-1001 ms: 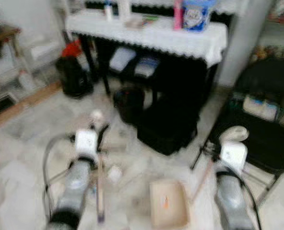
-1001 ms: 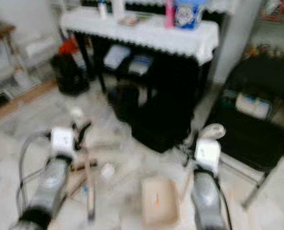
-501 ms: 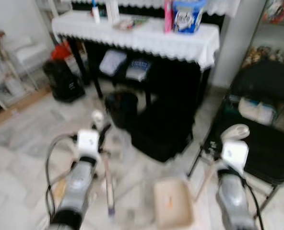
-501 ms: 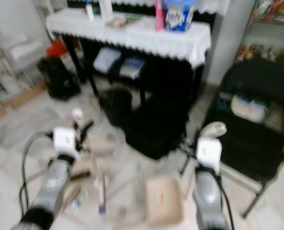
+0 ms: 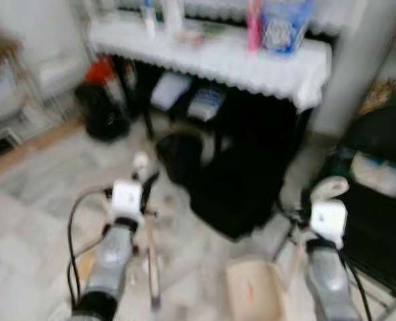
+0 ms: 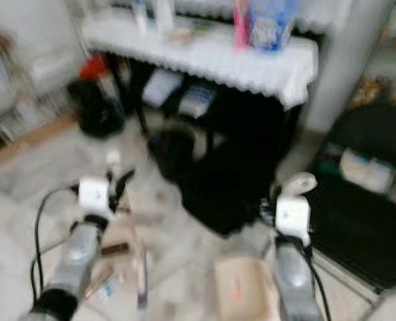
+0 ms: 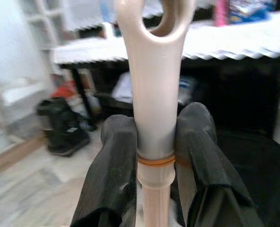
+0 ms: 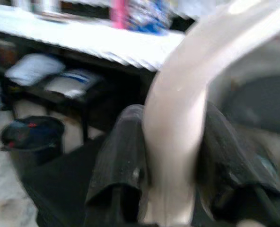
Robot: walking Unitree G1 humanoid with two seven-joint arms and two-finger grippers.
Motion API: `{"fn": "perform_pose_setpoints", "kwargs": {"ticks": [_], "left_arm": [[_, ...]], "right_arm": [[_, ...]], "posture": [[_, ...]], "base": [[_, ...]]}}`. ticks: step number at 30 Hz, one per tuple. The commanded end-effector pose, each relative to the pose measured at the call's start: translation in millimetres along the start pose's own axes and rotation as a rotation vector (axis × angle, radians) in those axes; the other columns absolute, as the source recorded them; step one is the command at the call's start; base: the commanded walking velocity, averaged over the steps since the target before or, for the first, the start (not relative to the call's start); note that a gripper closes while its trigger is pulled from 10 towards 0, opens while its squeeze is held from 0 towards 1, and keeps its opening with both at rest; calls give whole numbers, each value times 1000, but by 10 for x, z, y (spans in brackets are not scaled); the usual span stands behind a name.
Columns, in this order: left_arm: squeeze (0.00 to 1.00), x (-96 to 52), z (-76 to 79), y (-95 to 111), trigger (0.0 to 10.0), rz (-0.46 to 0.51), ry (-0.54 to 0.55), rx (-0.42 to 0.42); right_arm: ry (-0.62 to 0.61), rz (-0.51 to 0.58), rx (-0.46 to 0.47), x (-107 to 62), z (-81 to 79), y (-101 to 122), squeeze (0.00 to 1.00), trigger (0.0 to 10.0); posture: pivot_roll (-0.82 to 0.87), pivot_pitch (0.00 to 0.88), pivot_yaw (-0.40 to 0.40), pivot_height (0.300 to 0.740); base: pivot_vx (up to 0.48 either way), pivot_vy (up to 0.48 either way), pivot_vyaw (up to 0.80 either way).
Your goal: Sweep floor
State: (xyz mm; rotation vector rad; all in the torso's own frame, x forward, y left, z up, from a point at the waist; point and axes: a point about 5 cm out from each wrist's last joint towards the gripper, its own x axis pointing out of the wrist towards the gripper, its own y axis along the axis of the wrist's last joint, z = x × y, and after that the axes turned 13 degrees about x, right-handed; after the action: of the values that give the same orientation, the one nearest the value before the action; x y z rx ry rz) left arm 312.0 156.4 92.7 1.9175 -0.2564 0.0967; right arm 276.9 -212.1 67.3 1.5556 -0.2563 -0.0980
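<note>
The head views were blurred. The left pincer (image 7: 155,156) was clamped on the cream broom handle (image 7: 154,90), one black finger (image 7: 112,175) pressed to each side of it just below the handle's hanging loop. In the head view that left pincer (image 5: 142,184) stood over the pale marble floor (image 5: 31,227), and the broom stick (image 5: 152,267) ran down from it toward the floor, its lower end a dark smudge too blurred to make out.

The right pincer (image 8: 170,165) was clamped on a second cream handle (image 8: 178,118), its fingers (image 8: 118,165) squeezing the curved shaft from both sides. In the head view the right pincer (image 5: 322,197) held the rounded top of that handle, the dustpan handle (image 5: 326,187), above a beige dustpan (image 5: 255,291) that lay on the floor between the two silver arms, nearer the right one.

Ahead stood a tabletop (image 5: 211,57) covered by a white lace-edged cloth, with a pink bottle (image 5: 254,23) and a blue-and-white tub (image 5: 285,23) on it. Folded bundles (image 5: 184,97) lay on a lower shelf beneath it. A dark bin (image 5: 181,154) and a large black bag (image 5: 241,190) sat on the floor in front of it, a black and red bag (image 5: 104,100) off to the left, and a black chair (image 5: 378,194) to the right.
</note>
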Motion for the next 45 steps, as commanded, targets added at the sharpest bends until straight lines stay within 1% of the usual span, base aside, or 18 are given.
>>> {"fn": "perform_pose_setpoints", "kwargs": {"ticks": [1,13,17,19,24,33,45], "left_arm": [[0,20,-103,42,10000,30,27,23],[0,17,-90,54,10000,36,11,24],[0,18,-77,62,10000,42,0,21],[0,15,-70,67,10000,48,-5,5],[0,11,-75,72,10000,50,-8,5],[0,-5,-70,54,10000,43,-18,10],[0,-59,-26,8,10000,17,-61,2]], "right_arm": [[14,42,36,47,-100,90,0,10000],[8,38,39,28,-93,75,0,10000],[-6,22,64,19,-88,54,0,10000],[-10,13,70,11,-89,39,0,10000],[-7,7,58,-14,-95,15,0,10000],[-13,12,53,-29,-100,14,0,10000],[-21,-24,46,-124,-94,-90,0,10000]], "posture": [[-44,0,40,740],[-44,0,45,740],[-44,0,49,740],[-44,0,50,740],[-43,0,52,740],[-40,0,56,740],[-37,0,65,740]], "base": [[292,0,0],[285,0,0],[287,0,0],[0,0,-400],[0,0,-741],[0,0,0],[0,0,0]]}}
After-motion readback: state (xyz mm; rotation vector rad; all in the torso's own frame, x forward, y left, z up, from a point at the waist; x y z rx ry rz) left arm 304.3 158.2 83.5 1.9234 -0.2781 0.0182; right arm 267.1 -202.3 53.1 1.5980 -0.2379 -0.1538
